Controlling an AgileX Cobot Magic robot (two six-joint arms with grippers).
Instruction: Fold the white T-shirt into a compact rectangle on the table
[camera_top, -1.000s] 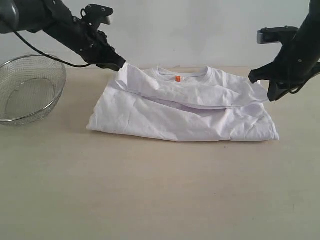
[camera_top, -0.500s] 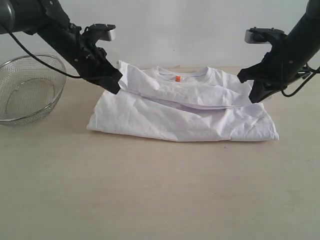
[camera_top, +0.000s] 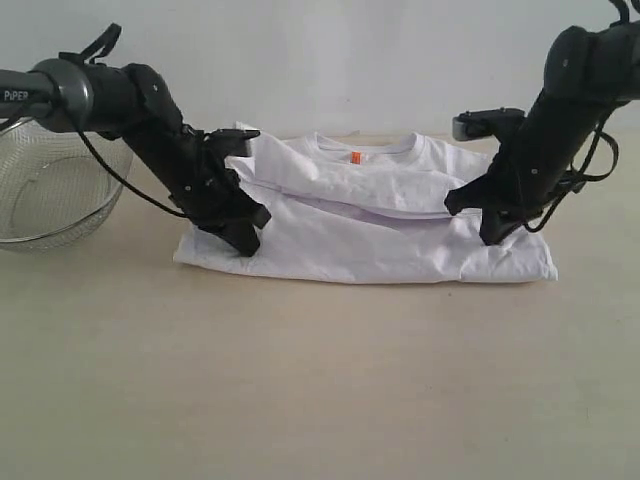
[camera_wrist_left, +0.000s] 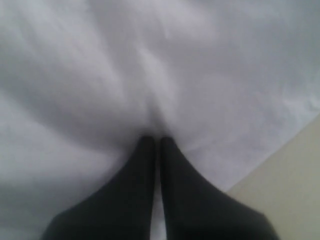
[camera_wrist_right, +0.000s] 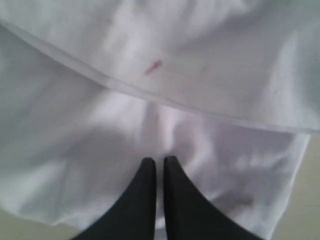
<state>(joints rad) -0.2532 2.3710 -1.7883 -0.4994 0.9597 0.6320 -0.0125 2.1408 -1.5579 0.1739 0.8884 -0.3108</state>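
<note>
White cotton fills the middle of the exterior frame: the white T-shirt (camera_top: 370, 250) lies part-folded on the table (camera_top: 320, 390). Its collar and orange neck tag (camera_top: 355, 157) point toward the top of the picture, a folded-over band of cloth crosses its upper half, and its front edge faces the bottom. The shirt's long axis runs left to right across the frame, and I have one arm at each end of it. The left gripper (camera_top: 246, 238) is down on the lower layer near the shirt's left end. The right gripper (camera_top: 490, 232) is on the same layer near the right end, just below the folded-over band. Both sets of jaws are closed, with the fingertips (camera_wrist_left: 146, 150) together and nosing into the fabric in each wrist view. Small creases gather at the tips, but I cannot tell whether a pinch of cloth is caught between them. From either gripper the bulk of the shirt lies inward, toward the centre of the frame, and the free front edge lies toward the bottom. As I judge it, the next fold turns on that: each arm is nearest its own end, so the two ends should be worked as a pair, level along the long axis. A wire basket (camera_top: 60, 190) sits at the left edge, well apart from the shirt.
</note>
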